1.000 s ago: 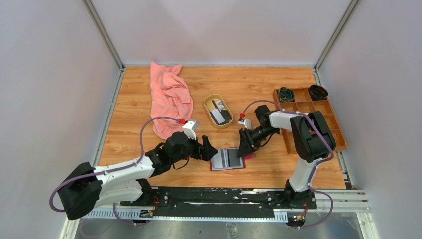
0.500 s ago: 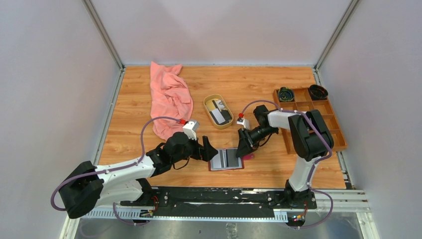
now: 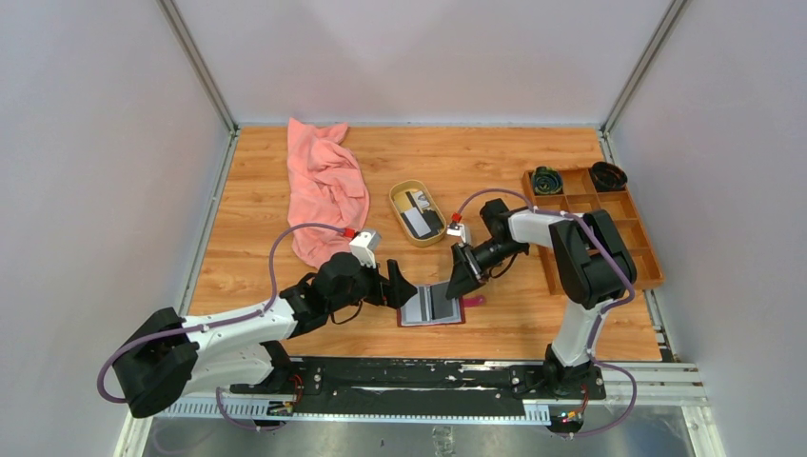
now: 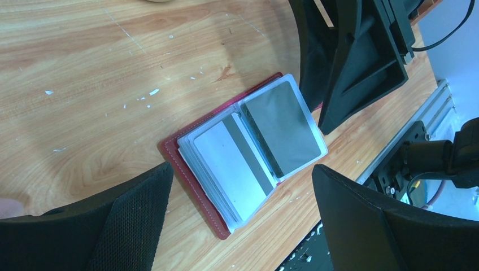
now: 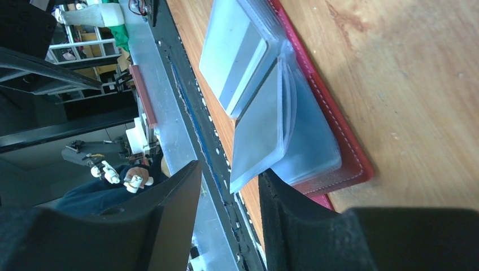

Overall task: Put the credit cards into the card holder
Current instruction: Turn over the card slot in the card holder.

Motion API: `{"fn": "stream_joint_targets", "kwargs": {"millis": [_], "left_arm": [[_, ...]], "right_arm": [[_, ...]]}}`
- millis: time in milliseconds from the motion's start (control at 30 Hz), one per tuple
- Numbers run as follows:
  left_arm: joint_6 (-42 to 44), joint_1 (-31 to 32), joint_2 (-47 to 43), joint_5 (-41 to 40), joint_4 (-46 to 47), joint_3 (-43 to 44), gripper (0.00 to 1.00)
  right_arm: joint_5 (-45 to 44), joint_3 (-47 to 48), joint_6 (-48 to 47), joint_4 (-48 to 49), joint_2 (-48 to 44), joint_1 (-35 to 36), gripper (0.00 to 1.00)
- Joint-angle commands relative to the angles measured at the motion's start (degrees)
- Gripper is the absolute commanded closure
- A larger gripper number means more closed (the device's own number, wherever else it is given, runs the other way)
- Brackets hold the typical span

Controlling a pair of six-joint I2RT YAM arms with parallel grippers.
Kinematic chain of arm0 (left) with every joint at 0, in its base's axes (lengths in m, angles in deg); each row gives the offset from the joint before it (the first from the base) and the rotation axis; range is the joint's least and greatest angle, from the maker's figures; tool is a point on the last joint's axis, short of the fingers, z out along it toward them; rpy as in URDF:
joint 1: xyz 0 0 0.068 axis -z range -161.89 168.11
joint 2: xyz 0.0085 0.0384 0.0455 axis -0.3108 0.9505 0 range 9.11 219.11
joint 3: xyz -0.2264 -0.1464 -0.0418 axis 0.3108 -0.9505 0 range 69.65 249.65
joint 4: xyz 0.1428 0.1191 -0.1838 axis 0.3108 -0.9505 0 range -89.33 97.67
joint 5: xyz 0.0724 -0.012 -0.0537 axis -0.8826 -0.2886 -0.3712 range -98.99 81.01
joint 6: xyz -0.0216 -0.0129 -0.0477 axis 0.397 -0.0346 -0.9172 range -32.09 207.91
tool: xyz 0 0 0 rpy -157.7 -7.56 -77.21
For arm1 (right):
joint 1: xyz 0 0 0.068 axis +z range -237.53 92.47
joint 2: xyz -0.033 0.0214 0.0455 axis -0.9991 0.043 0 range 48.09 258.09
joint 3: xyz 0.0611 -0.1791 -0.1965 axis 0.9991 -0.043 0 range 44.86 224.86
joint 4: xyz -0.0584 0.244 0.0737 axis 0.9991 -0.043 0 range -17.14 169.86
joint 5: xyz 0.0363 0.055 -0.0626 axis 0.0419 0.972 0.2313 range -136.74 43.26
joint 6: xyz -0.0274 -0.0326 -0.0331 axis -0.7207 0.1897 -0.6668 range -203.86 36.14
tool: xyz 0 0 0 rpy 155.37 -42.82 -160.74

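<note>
Right wrist view: the right gripper [image 5: 230,172] is part-open and empty, and a clear sleeve [image 5: 260,135] of the card holder [image 5: 333,130] pokes between its fingers [image 5: 169,226]. Closing could snag the sleeve and drag the holder. The left gripper [image 4: 240,169] gapes wide over the holder, and credit cards [image 3: 419,217] lie in the dish [image 3: 393,197] beyond the right gripper.

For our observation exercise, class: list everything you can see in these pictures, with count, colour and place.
card holder: one, dark red, lying open between the grippers
dish: one, tan, oval, mid-table
credit cards: two in holder sleeves, pale grey and dark grey; more, black and white, in dish
cloth: one, pink, far left
tray: one, brown wood, right side
rolled items: two, dark, tray's far compartments
left gripper: black, open, left of holder
right gripper: black, jaws apart, at holder's right edge
</note>
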Motion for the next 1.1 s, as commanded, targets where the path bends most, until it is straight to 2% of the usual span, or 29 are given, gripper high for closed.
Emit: {"fn": "stream_joint_targets", "kwargs": {"millis": [0, 267, 600, 833, 1067], "left_arm": [[-0.2, -0.1, 0.8, 0.0, 2.2, -0.2, 0.03], [-0.9, -0.1, 1.8, 1.7, 3.1, -0.3, 0.04], [-6.7, -0.1, 8.0, 5.8, 9.9, 0.1, 0.15], [-7.9, -0.1, 9.9, 5.4, 10.5, 0.0, 0.24], [-9.0, -0.1, 11.8, 6.2, 12.6, 0.2, 0.25]], "right_arm": [[3.2, 1.5, -0.5, -1.8, 0.7, 1.3, 0.54], [5.3, 2.5, -0.4, -1.8, 0.4, 2.4, 0.55], [7.6, 3.5, -1.9, -2.8, 1.1, 4.2, 0.55], [8.2, 3.9, -2.6, -3.4, 1.8, 4.2, 0.6], [8.3, 4.8, -3.2, -4.3, 3.0, 5.3, 0.71]]}}
